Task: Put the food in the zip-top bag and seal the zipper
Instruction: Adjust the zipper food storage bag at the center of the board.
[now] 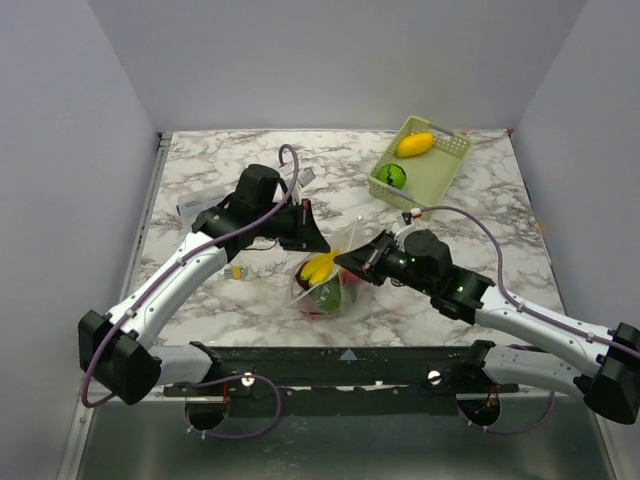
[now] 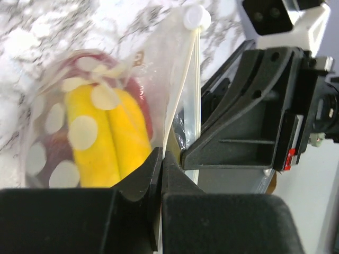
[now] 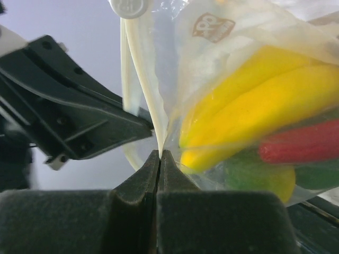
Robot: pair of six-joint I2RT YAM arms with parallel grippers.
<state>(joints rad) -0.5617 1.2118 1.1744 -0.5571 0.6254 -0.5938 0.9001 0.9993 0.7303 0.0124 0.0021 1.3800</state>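
The zip-top bag point(image 1: 330, 290) rests on the marble table, held up at its mouth. Inside it lie food pieces: a yellow banana point(image 1: 320, 266) point(image 2: 111, 137) point(image 3: 265, 100), a red piece point(image 3: 302, 143) and green pieces point(image 3: 249, 174). My left gripper point(image 1: 318, 238) point(image 2: 161, 156) is shut on the bag's edge at the zipper point(image 2: 194, 79). Facing it from the right, my right gripper point(image 1: 352, 262) point(image 3: 160, 154) is shut on the same zipper point(image 3: 145, 90) strip. A white slider point(image 2: 195, 16) point(image 3: 130, 6) sits at the strip's far end. The two grippers' fingertips are almost touching.
A pale-green lattice basket point(image 1: 440, 172) stands at the back right with a yellow piece point(image 1: 414, 145) and a green piece point(image 1: 395, 176) in it. A small yellow bit point(image 1: 237, 271) lies left of the bag. Grey walls close in the table on three sides.
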